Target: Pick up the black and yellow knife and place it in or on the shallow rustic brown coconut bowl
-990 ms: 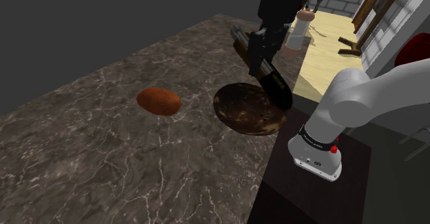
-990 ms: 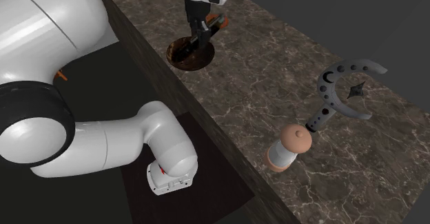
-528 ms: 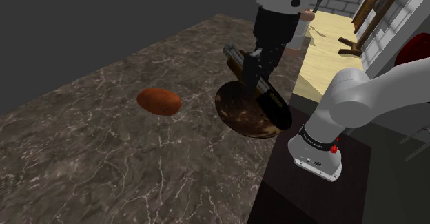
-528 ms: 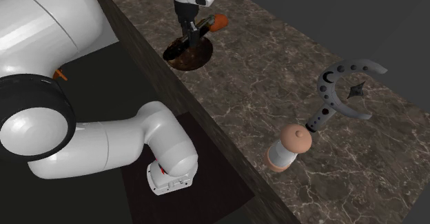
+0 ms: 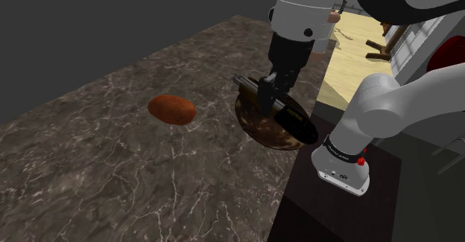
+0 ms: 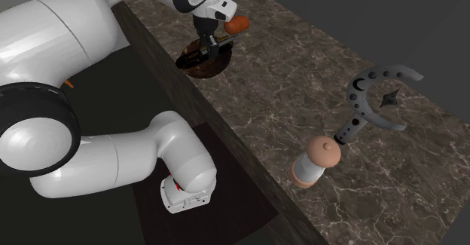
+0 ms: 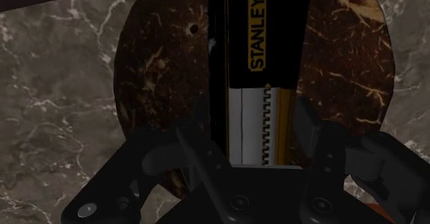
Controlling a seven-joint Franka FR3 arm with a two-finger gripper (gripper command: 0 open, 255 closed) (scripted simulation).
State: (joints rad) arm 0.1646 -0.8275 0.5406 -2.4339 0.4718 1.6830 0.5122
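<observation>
The black and yellow knife (image 7: 256, 43), marked STANLEY, lies lengthwise between the fingers of my gripper (image 7: 258, 136), which is shut on it. Directly under it is the shallow dark brown bowl (image 7: 158, 71). In the shoulder view the gripper (image 5: 270, 91) holds the knife (image 5: 294, 120) low across the bowl (image 5: 257, 125), at or just above its rim; contact cannot be told. The second exterior view has the gripper (image 6: 207, 46) and knife (image 6: 194, 53) over the bowl (image 6: 205, 66), which sits close to the counter's edge.
An orange-brown rounded lump (image 5: 172, 109) lies on the marble counter (image 5: 112, 151) beside the bowl, also seen as the lump (image 6: 237, 25). Farther along the counter stand a white and tan bottle (image 6: 316, 160) and a grey horseshoe-shaped object (image 6: 376, 93). The stand (image 5: 343, 196) adjoins the counter's edge.
The gripper has come down with the knife, from well above the bowl to low across it, and shifted slightly toward the shoulder view's left. The bowl has shifted and tipped slightly; the lump has not moved.
</observation>
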